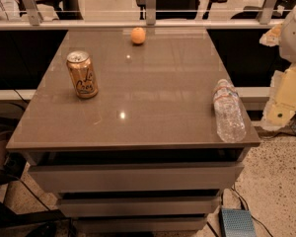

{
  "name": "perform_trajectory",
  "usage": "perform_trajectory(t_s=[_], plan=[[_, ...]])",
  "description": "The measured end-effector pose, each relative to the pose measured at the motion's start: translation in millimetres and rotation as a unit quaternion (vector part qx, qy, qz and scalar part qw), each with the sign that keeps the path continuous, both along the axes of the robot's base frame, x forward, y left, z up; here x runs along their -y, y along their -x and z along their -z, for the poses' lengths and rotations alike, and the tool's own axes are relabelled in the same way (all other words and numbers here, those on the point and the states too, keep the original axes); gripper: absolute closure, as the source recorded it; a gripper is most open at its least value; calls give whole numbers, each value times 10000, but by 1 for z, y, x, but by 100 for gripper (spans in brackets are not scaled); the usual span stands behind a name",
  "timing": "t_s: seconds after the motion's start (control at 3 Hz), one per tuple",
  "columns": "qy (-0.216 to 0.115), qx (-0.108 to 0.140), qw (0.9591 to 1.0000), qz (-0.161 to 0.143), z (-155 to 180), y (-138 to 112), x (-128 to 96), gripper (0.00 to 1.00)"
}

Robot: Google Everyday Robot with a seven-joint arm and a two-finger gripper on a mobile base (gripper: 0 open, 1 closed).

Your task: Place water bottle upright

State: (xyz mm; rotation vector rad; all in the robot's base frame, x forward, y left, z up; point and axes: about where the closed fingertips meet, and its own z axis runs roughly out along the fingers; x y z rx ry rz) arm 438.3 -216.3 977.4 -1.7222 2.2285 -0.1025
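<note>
The water bottle [228,113] is clear ribbed plastic with a white cap and a thin label band. It lies on its side near the front right corner of the brown table [138,107], cap pointing away from me. My gripper [286,95] shows as white and cream parts at the right edge of the camera view. It is off the table, to the right of the bottle and apart from it, and holds nothing that I can see.
A gold soda can [82,74] stands upright on the table's left side. An orange [138,35] sits at the far edge. Drawers [133,177] run below the tabletop. A railing [148,19] and office chairs stand behind. A blue box [236,222] lies on the floor.
</note>
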Motion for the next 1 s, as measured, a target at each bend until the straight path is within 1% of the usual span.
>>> perform_trajectory(t_s=[0.33,0.67,1.0], plan=[[0,1,10000,0,0,0,0,0],[-79,92,9999,-10,-4,-2,1,0],[-149,276,9995,-61,-5,-12,5,0]])
